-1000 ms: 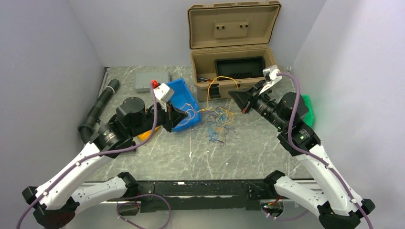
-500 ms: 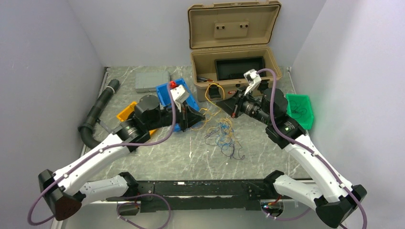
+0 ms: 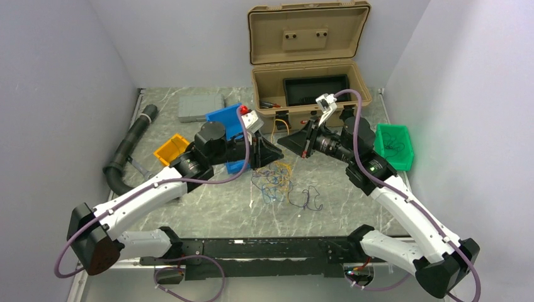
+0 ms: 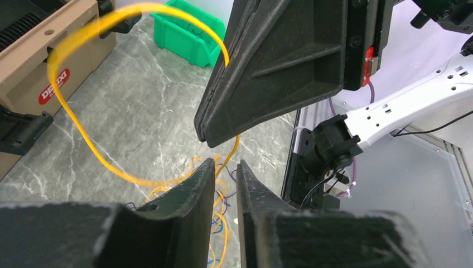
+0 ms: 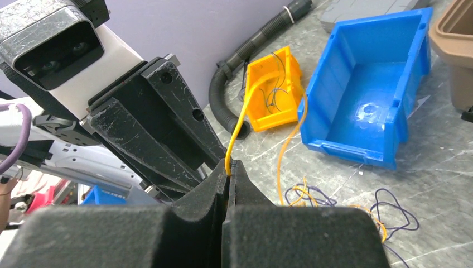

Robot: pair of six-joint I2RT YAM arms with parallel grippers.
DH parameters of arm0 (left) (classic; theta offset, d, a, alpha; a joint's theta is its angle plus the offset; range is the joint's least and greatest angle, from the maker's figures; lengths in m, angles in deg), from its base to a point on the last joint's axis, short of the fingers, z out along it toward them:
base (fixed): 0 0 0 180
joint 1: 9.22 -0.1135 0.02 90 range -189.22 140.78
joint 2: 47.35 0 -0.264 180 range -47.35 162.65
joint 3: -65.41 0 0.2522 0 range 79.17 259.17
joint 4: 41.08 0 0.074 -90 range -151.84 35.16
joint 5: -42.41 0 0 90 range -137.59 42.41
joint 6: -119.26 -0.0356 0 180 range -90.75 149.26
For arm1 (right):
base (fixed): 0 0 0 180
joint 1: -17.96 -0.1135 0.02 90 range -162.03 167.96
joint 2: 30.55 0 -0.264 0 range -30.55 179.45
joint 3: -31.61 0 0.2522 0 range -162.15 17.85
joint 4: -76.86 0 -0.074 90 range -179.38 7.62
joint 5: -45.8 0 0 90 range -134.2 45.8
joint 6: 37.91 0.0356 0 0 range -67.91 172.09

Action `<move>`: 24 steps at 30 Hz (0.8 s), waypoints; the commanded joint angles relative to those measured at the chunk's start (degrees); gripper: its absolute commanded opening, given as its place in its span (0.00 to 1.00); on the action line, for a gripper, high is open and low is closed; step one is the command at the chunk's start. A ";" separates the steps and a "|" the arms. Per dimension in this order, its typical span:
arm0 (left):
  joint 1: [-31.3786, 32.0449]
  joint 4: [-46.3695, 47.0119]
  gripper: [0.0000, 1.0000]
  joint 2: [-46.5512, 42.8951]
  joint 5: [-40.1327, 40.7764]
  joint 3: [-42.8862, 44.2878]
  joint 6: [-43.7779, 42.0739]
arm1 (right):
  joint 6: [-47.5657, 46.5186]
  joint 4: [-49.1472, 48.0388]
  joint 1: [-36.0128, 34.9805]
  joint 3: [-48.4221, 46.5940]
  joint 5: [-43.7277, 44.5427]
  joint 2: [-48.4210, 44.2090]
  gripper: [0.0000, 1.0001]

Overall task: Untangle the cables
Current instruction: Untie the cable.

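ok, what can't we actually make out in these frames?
Top external: strands in the cables are too thin to trace singly.
Left wrist: yellow cable is blurred; the right gripper hides part of its loop.
Right wrist: how deep that cable sits is hidden between the shut fingers.
Top external: tan case contents are too small and dark.

Left arm [image 3: 145, 195] and right arm [image 3: 403, 201] face tip-to-tip; right jaws pinched, left jaws barely parted.
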 commanded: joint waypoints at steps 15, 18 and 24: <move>0.34 4.32 0.24 4.12 -1.76 3.67 1.36 | 6.09 -9.63 -0.22 0.84 -4.83 0.63 0.00; 0.40 2.90 0.00 4.60 -0.86 4.79 1.62 | 3.32 -5.60 -0.23 -0.02 -2.90 -0.55 0.00; 0.31 1.31 0.00 1.75 2.16 3.96 0.72 | -4.86 5.65 -0.22 1.11 7.22 -5.85 0.58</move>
